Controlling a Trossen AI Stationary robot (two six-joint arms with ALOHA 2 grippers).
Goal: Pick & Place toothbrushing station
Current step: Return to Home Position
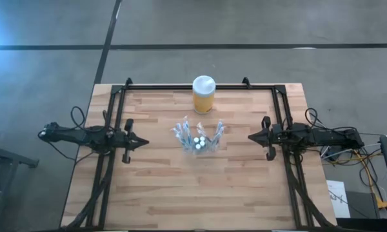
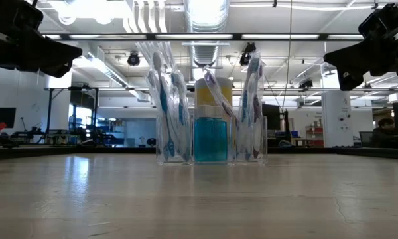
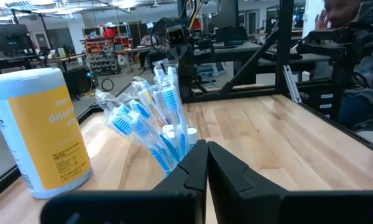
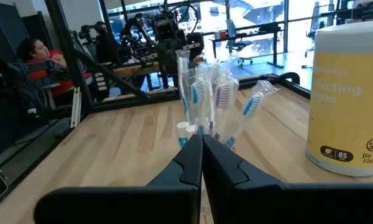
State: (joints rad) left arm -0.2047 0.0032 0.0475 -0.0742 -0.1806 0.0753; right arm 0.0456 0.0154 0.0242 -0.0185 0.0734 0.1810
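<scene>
At the left side of the wooden table (image 1: pixel 148 193) we find the left gripper (image 1: pixel 144 140), raised above the boards and pointing toward the middle. In its own wrist view we see its two dark fingers (image 3: pixel 193 163) pressed together along their length, with only a hairline between them and nothing held.

At the middle of the table, between the two arms and well apart from both, we see the toothbrushing station (image 1: pixel 197 142) standing upright. In the low view it shows as a clear holder (image 2: pixel 211 149) of joined compartments. The outer compartments hold wrapped toothbrushes (image 2: pixel 169 99) that stand bristles up and fan outward, blue ones mostly and a violet one (image 4: pixel 222 96) among them. The middle compartment shows blue (image 2: pixel 210 139), and from above we make out small white round caps (image 1: pixel 197 141) there; what they belong to we cannot tell.

Behind the station, near the table's far edge, stands the yellow jar (image 1: pixel 204 98) with a white lid, apart from the holder.

At the right side we find the right gripper (image 1: pixel 250 136), likewise raised and aimed at the middle. Its fingers (image 4: pixel 189 155) also lie closed against each other, empty.

Beyond the table, in the right wrist view, a person in red (image 4: pixel 34 59) sits in the room
</scene>
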